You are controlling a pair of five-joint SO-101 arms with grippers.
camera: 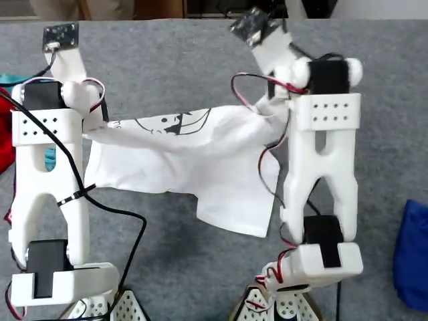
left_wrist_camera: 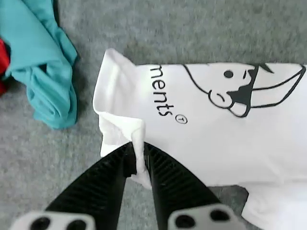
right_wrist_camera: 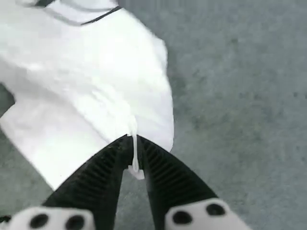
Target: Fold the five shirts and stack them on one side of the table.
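Left wrist view: left gripper clamped on a bunched edge of the white shirt, beside its print.
Right wrist view: right gripper pinched shut on the opposite edge of the same shirt.
Hold: cloth stretched between both grippers, lower part draped on the table; judged a two-point lift to lay a fold.
Others: teal shirt and red cloth crumpled beside the left arm; blue shirt well apart at the right edge.
Progress: judged early; teal shirt lies unfolded.
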